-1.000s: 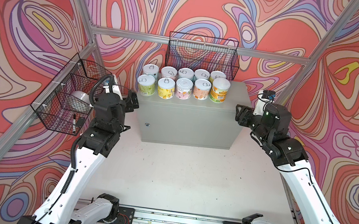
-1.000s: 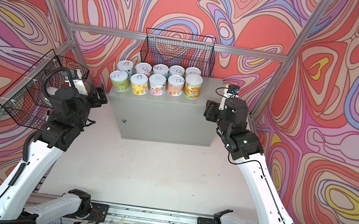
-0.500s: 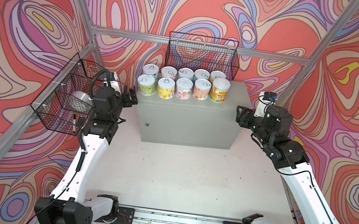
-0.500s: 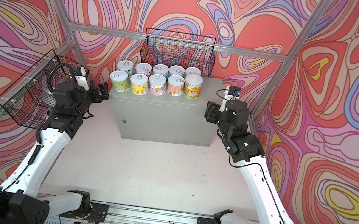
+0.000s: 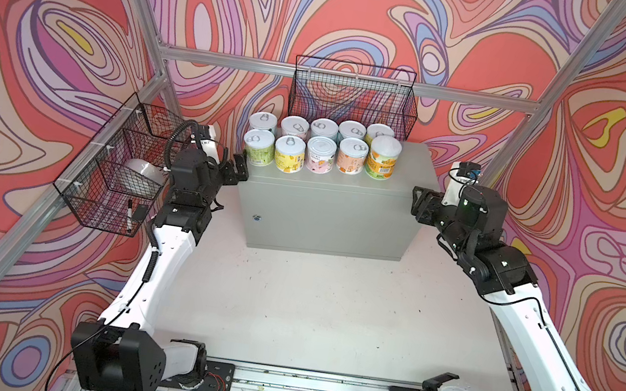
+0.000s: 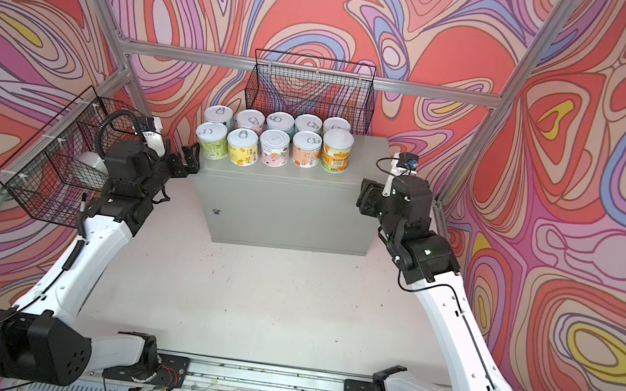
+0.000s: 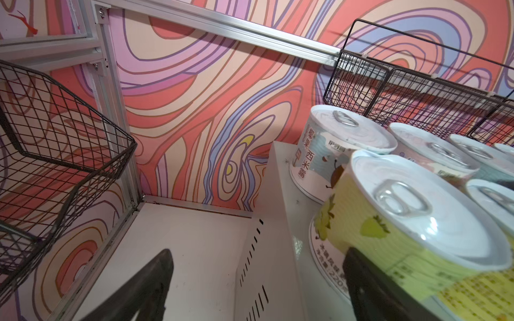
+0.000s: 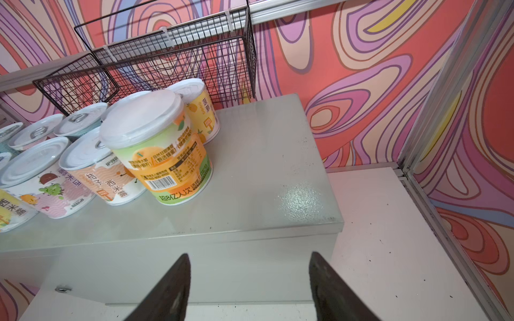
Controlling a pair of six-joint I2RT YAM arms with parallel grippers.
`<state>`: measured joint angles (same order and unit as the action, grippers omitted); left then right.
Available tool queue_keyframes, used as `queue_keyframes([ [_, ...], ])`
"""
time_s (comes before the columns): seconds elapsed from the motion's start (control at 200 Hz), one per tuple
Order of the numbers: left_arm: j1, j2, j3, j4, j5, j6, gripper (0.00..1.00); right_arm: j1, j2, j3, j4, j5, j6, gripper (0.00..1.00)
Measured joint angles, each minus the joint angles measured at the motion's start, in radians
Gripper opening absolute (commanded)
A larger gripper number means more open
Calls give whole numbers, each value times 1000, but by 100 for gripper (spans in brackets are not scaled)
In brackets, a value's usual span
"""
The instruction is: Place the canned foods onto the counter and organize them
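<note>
Cans: ten canned foods (image 5: 320, 148) in two rows of five on the back-left of the worktop (image 5: 398, 175); upright, long axes vertical.
Left end effector (image 5: 234, 168): released, empty, at the worktop's front-left corner.
Right end effector (image 5: 421, 205): jaws apart, empty, off the worktop's right end.
Right wrist view only: barcode (image 8: 160, 183) on the orange can (image 8: 155, 150).

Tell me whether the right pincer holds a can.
No, the right pincer is open and empty, near the counter.

Green can (image 7: 411, 222) on counter (image 7: 278, 200), nr edge
</note>
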<state>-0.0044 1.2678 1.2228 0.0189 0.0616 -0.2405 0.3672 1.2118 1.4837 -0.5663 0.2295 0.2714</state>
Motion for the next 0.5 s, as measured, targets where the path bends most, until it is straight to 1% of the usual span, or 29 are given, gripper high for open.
queue_keyframes([
  [0.145, 0, -6, 0, 1, -5, 1, 100, 0, 1, 0, 0, 13, -1, 69],
  [0.265, 0, -53, -10, -24, -76, 8, 100, 0, 9, 7, -5, 26, -5, 71],
  [0.345, 0, -122, -23, -67, -137, 8, 100, 0, 17, 16, -10, 40, -14, 84],
  [0.401, 0, -188, -37, -104, -166, 3, 100, 0, 18, 16, -15, 54, -11, 97],
  [0.501, 0, -324, -85, -166, -171, -24, 100, 0, 14, 7, -25, 81, -23, 98],
])
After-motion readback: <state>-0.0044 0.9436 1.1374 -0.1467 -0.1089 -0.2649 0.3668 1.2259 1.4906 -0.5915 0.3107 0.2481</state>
